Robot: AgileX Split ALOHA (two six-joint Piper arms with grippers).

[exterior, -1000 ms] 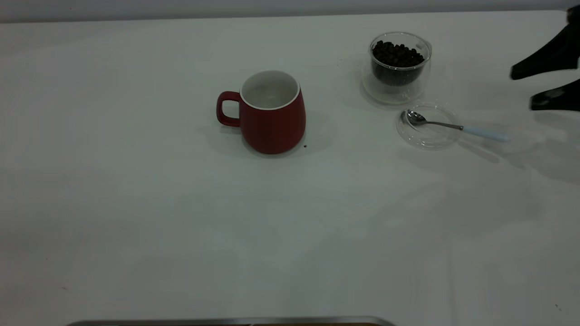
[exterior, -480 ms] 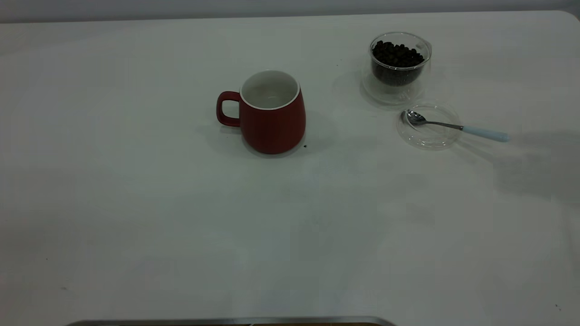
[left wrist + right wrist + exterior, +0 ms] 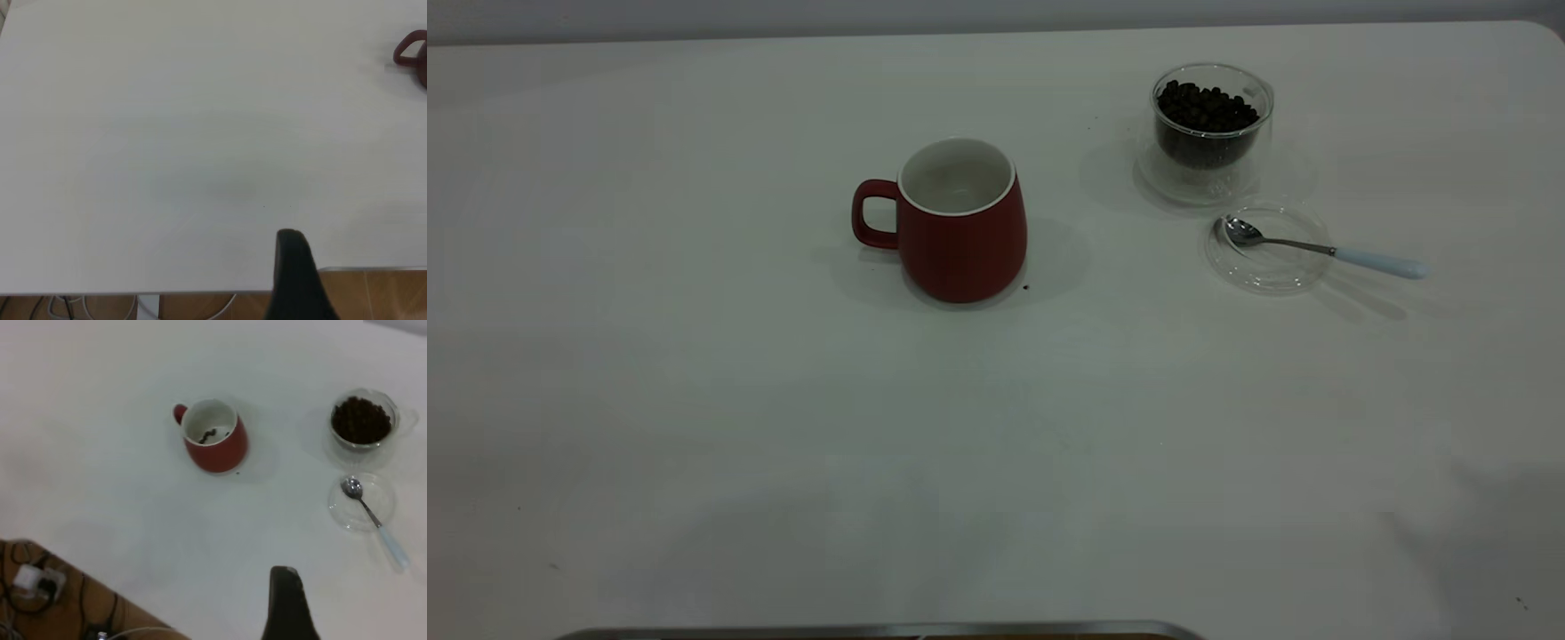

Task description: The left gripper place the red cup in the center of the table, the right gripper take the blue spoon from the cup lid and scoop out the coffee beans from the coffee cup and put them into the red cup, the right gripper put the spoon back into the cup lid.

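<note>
The red cup (image 3: 959,222) stands upright near the middle of the table (image 3: 694,400), handle to the left. The right wrist view shows a few coffee beans (image 3: 208,435) inside this cup (image 3: 215,445). The coffee cup (image 3: 1209,133) holds a heap of beans (image 3: 1207,107) at the back right. The blue spoon (image 3: 1325,250) lies with its bowl in the cup lid (image 3: 1267,253) in front of it. Neither gripper shows in the exterior view. Each wrist view shows one black finger alone: the left finger (image 3: 293,267), the right finger (image 3: 287,603). Both grippers are empty.
The table's near edge with wooden floor and cables below shows in the left wrist view (image 3: 200,293) and the right wrist view (image 3: 40,587). A tiny dark crumb (image 3: 1025,287) lies beside the red cup. The red cup's handle (image 3: 408,52) shows far off in the left wrist view.
The right gripper, open at the right edge one second ago, has drawn back out of the exterior view. Its shadow has slid off toward the front right. Cups, lid and spoon have not moved.
</note>
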